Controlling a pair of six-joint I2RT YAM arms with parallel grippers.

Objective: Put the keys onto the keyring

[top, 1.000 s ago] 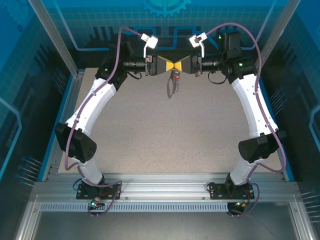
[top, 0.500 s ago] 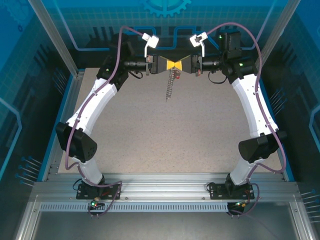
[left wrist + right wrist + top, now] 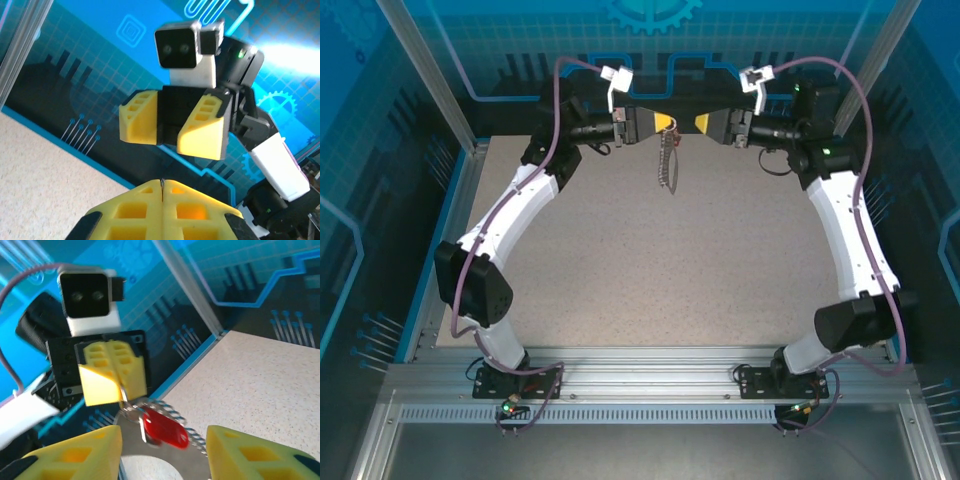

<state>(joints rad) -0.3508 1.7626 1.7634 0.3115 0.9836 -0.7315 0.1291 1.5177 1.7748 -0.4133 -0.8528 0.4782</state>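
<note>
My left gripper (image 3: 666, 122) is shut on the top of the keyring (image 3: 667, 160), which hangs from it above the far edge of the table. In the right wrist view the left gripper (image 3: 119, 384) pinches a small silvery ring, and the keyring (image 3: 175, 412) dangles below with its row of rings. The red-headed key (image 3: 165, 430) hangs on it, slightly blurred. My right gripper (image 3: 701, 124) stands open a short way to the right, touching nothing. From the left wrist, the right gripper (image 3: 168, 140) faces me with fingers (image 3: 202, 127) apart, and a metal sliver (image 3: 162, 181) shows between my left gripper (image 3: 163, 186) tips.
The speckled table (image 3: 660, 260) spreads below both arms. A blue wall (image 3: 650, 40) with a dark skyline pattern closes the far side, just behind the grippers. Aluminium posts (image 3: 425, 70) stand at the back corners.
The right gripper has opened and drawn back to the right, away from the left gripper. The keyring now hangs from the left gripper alone and has swung slightly.
</note>
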